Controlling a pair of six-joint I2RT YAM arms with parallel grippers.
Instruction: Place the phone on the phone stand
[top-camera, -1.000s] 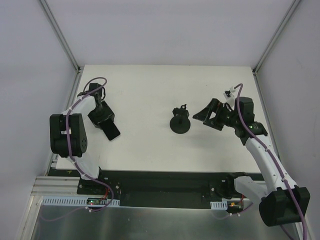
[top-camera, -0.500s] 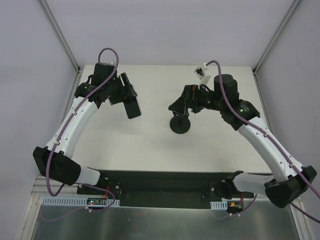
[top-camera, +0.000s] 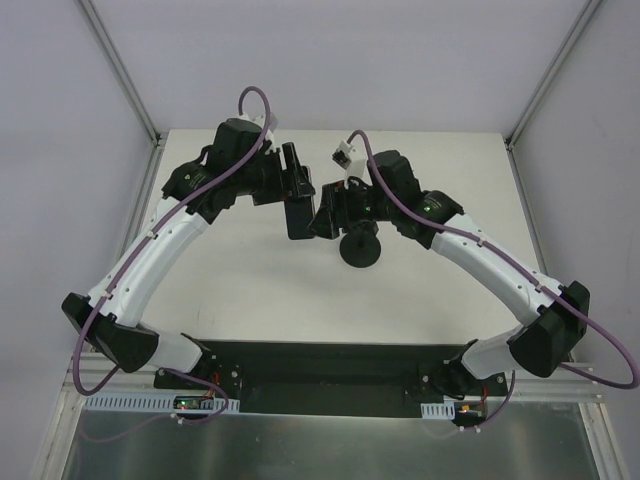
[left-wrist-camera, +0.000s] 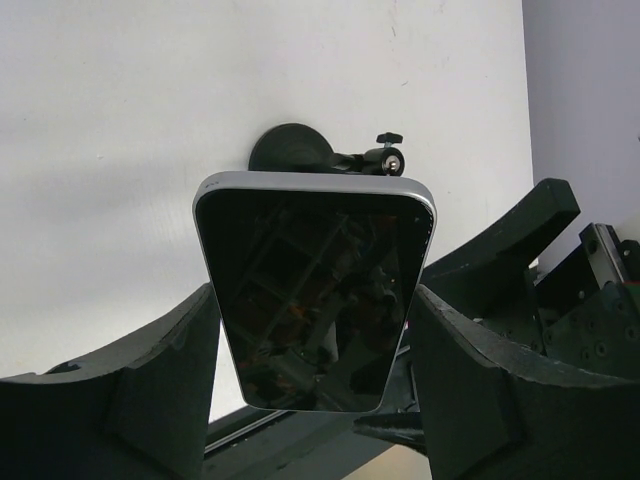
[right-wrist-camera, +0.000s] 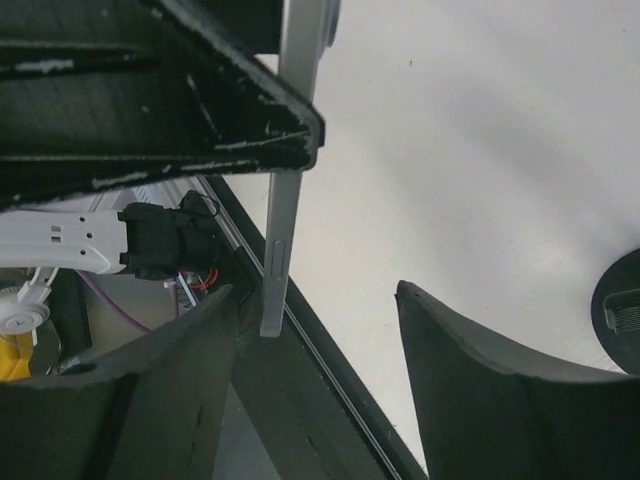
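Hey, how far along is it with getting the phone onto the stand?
Done: the left tool has the thin black glossy phone clamped and lifted. In hand: it hangs near the small black disc-base stand, with the right tool open alongside. Left: seating it on the stand.

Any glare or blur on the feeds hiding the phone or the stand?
Left wrist: the phone mirrors dark machinery on its screen, but its edges are sharp, and the phone stand behind is crisp. Right wrist: the phone shows only edge-on, and the phone stand is cropped at the right border. Top external: even light, black on black.
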